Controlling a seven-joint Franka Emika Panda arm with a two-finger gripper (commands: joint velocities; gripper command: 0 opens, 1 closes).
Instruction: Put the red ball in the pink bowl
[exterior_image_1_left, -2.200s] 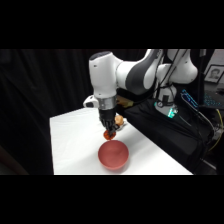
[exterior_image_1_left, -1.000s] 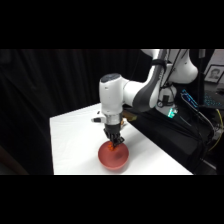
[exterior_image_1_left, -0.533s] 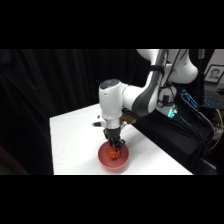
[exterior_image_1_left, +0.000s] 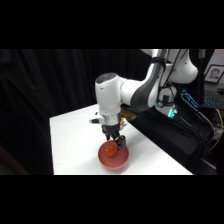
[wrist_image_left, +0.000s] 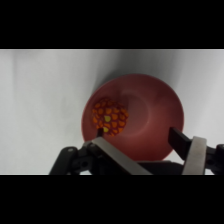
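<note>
The pink bowl (exterior_image_1_left: 122, 161) stands near the front edge of the white table. In the wrist view the pink bowl (wrist_image_left: 160, 105) fills the middle. The red ball (wrist_image_left: 110, 117), red-orange with a dotted pattern, lies inside it against the left wall. In the side view the red ball (exterior_image_1_left: 110, 150) shows just under the fingers. My gripper (exterior_image_1_left: 114, 143) hangs straight down over the bowl. In the wrist view the gripper (wrist_image_left: 137, 135) is open. Its fingers stand wide apart above the bowl's near rim, the left fingertip close beside the ball.
The white table (exterior_image_1_left: 75, 140) extends left of and behind the bowl, with its front and right edges close to the bowl. A black curtain hangs behind. Dark equipment with cables and a green light (exterior_image_1_left: 172, 112) stands to the right of the table.
The arm swung from the table's back toward the front and came down over the bowl. The ball, earlier up at the fingers, now rests in the bowl.
</note>
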